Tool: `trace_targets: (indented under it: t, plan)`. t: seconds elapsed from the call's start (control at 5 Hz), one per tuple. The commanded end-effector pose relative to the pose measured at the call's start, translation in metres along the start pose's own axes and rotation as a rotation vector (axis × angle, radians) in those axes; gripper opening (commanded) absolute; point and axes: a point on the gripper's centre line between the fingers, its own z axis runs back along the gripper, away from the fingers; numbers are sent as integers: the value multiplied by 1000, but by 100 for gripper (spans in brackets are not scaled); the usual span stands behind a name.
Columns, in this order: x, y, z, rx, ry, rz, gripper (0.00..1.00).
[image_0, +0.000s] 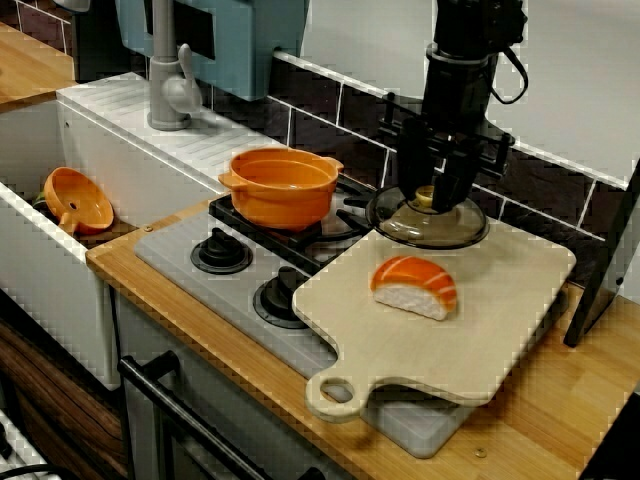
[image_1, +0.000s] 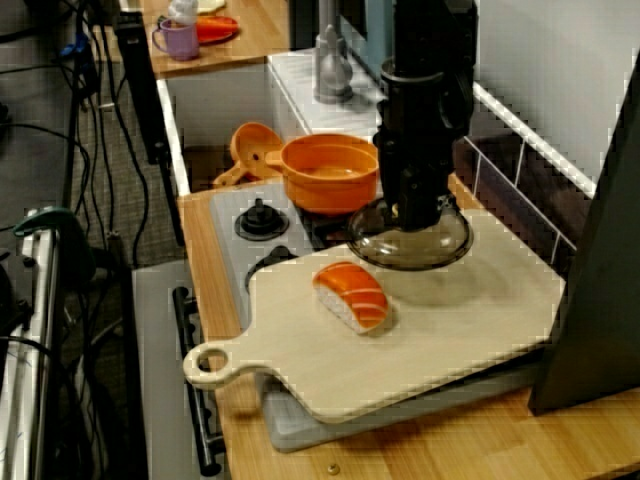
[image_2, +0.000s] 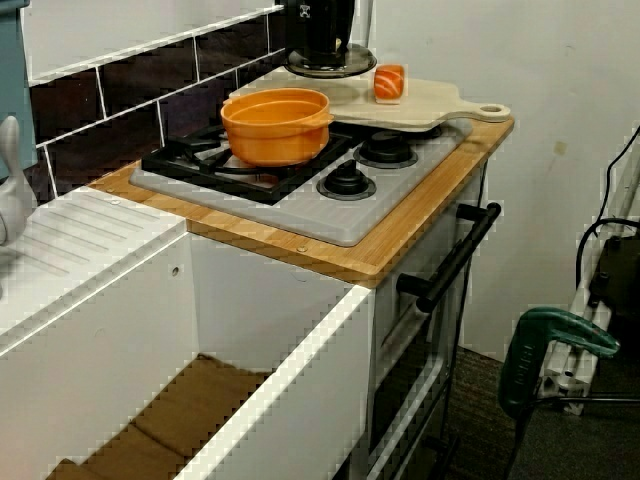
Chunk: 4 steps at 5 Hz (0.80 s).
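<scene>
Now, your gripper (image_0: 437, 192) sits right over the glass lid (image_0: 430, 228), upper right of the stove-front view, just above the cutting board (image_0: 510, 290). It pinches the knob (image_0: 425, 196). The lid looks stiff, slippery, breakable; hold its knob.

I find bare cutting board (image_0: 510, 300) open in front of the gripper (image_0: 432, 200) save the salmon nigiri (image_0: 414, 286), with the orange pot (image_0: 283, 186) close toward the sink (image_0: 40, 235) and the tiled wall (image_0: 345, 118) behind.
</scene>
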Motion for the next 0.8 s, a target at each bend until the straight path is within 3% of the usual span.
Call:
trace_targets:
  t: [0.0, 0.6]
  plan:
    - [7, -3, 7, -2, -52, 11, 0]
    - [15, -3, 1, 0, -47, 23, 0]
